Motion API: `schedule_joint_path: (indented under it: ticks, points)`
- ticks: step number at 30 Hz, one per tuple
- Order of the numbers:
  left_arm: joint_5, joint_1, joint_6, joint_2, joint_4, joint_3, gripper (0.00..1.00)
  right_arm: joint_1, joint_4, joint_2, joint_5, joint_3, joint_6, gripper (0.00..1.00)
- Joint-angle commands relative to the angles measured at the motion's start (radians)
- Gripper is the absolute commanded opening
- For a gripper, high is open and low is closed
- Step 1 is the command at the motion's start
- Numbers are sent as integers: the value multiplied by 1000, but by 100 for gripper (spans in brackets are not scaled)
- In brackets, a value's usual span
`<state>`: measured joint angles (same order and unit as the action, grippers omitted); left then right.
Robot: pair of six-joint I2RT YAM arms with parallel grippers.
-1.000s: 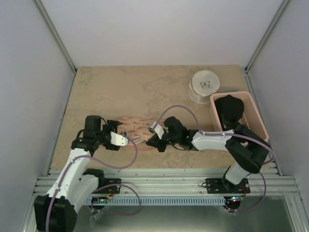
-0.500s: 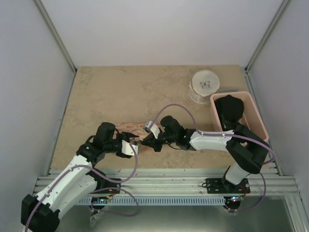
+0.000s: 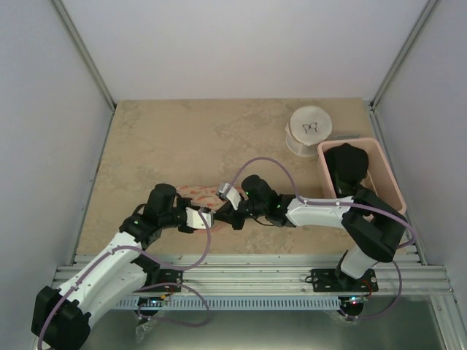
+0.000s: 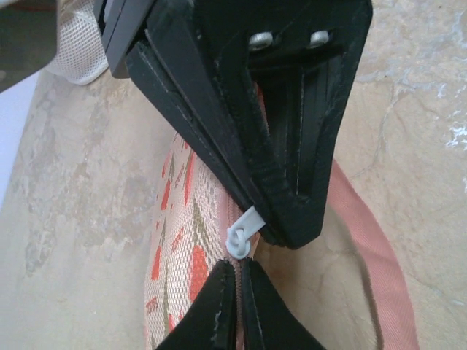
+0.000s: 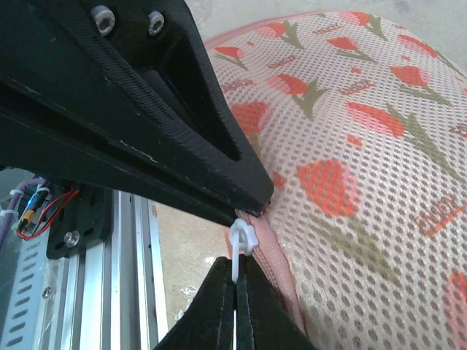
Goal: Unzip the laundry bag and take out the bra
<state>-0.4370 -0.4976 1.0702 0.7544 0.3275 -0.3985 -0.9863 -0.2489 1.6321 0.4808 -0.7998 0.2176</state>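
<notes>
Bag point(image 3: 191, 193) is near the front of the worktop point(image 3: 182, 138), its gripped edge held up off it, mostly hidden under both arms. Off to the right, well clear, there's a white container point(image 3: 309, 130) and a pink tub point(image 3: 389, 177) with a dark garment point(image 3: 346, 164) in it. Right fingers point(image 5: 228, 292) are clamped on the white zip pull point(image 5: 241, 240). Left fingers point(image 4: 228, 284) are nearly together, pinching the bag's rim right beside it. The left arm has swung in since a second ago, so the tips now meet.

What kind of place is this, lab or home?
Likely a lab robot cell: plain white panel walls, aluminium mounting rail, laundry bag and pink basket as props.
</notes>
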Motion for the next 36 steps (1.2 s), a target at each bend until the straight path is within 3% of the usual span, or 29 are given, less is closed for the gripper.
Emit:
schedule_joint_path:
  ticks: [1,14,27,36]
  points:
    - [28,-4,24,-4,-16,14,0,-7,-9,-14,-1,-21,-5,1]
    - [88,-4,56,-12,-12,23,0,59,36,-127,-46,88,-9,1]
    - [155,-4,82,-18,5,38,0,225,110,-261,-40,203,-45,1]
    - [226,16,93,-15,-6,42,0,261,117,-257,6,217,-54,0]
